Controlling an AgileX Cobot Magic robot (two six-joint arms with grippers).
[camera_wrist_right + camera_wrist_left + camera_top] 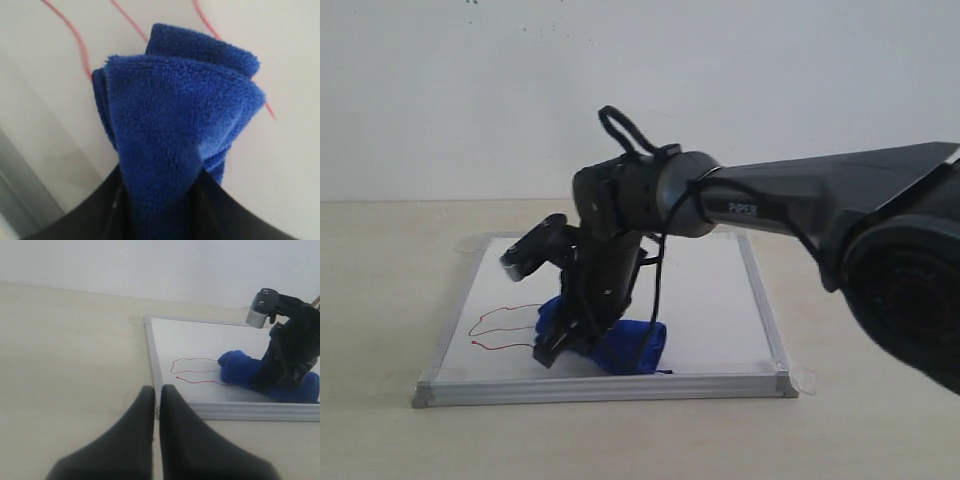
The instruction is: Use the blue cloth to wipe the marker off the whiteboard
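The whiteboard (710,300) lies flat on the table. A thin red marker (505,326) squiggle runs across its left front part. The blue cloth (625,346) rests on the board at the squiggle's right end, with my right gripper (556,348) shut on it from above. In the right wrist view the cloth (175,115) bulges out from between the black fingers (235,210) of the right gripper (160,200), covering part of the marker (75,40) lines. My left gripper (156,395) is shut on nothing, over the table beside the board's frame (152,360), and sees the cloth (240,370).
The right arm (780,200) reaches in from the right, low over the board. The beige table (380,300) surrounds the board, with a white wall behind. A clear tape tab (805,378) sticks out at the front right corner.
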